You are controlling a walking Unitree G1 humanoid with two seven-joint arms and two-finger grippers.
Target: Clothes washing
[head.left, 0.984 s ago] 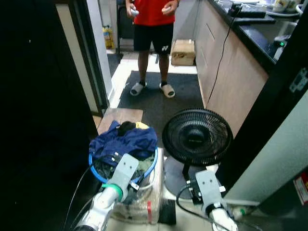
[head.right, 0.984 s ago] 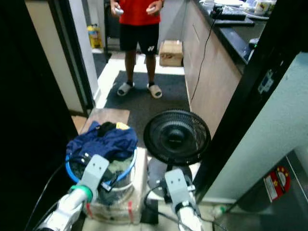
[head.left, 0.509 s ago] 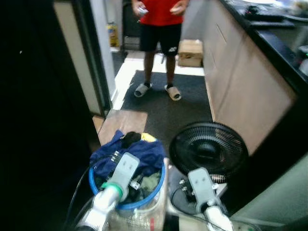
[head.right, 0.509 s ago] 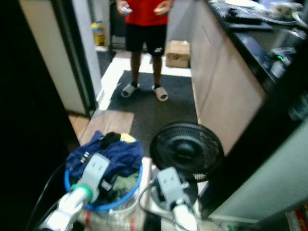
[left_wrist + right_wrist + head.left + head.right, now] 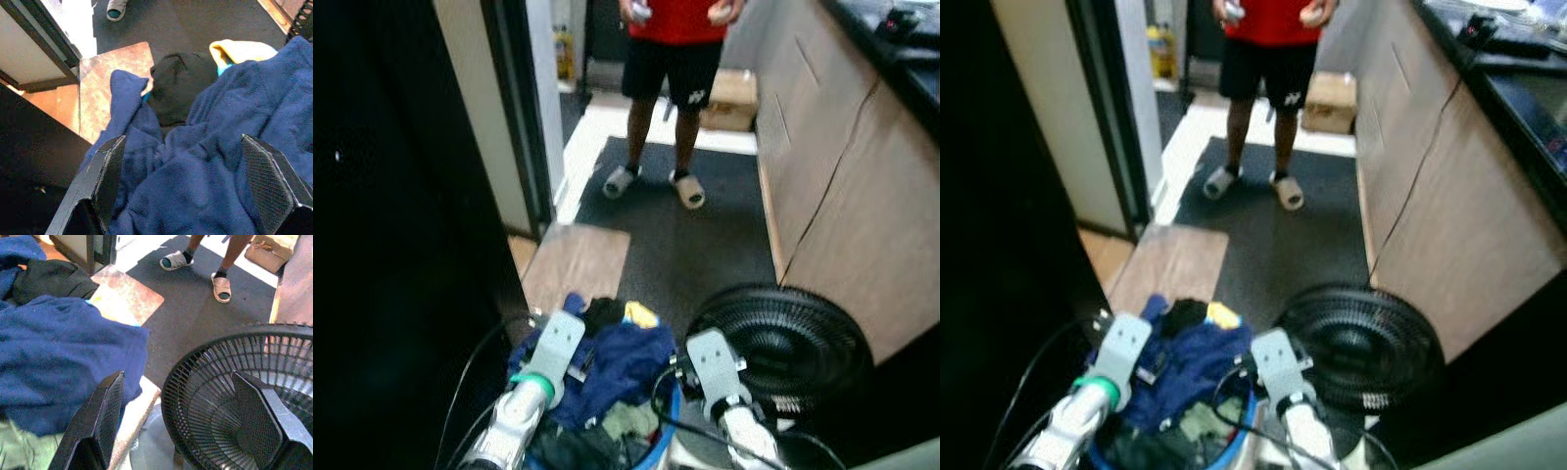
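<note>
A laundry basket with a blue rim point(image 5: 673, 419) stands right below me, heaped with clothes. A dark blue garment point(image 5: 619, 364) lies on top, with a black piece point(image 5: 178, 85) and a yellow piece point(image 5: 238, 51) at its far edge and something green point(image 5: 628, 421) nearer me. My left gripper point(image 5: 188, 192) hangs open just above the blue garment, holding nothing. My right gripper point(image 5: 179, 431) is open too, over the gap between the blue garment point(image 5: 63, 352) and the fan. In the left eye view, the left wrist reaches forward over the basket, the right one beside it.
A black floor fan point(image 5: 785, 345) stands right of the basket, its grille point(image 5: 234, 396) close to my right fingers. A person point(image 5: 674, 69) in slippers stands on the dark mat point(image 5: 700, 230) ahead. Wooden cabinets point(image 5: 842, 166) line the right, a dark door frame point(image 5: 514, 108) the left.
The whole view has shifted: basket and fan now sit lower and the person closer, so the camera moved. My right wrist has come in nearer the basket. Both grippers stay open.
</note>
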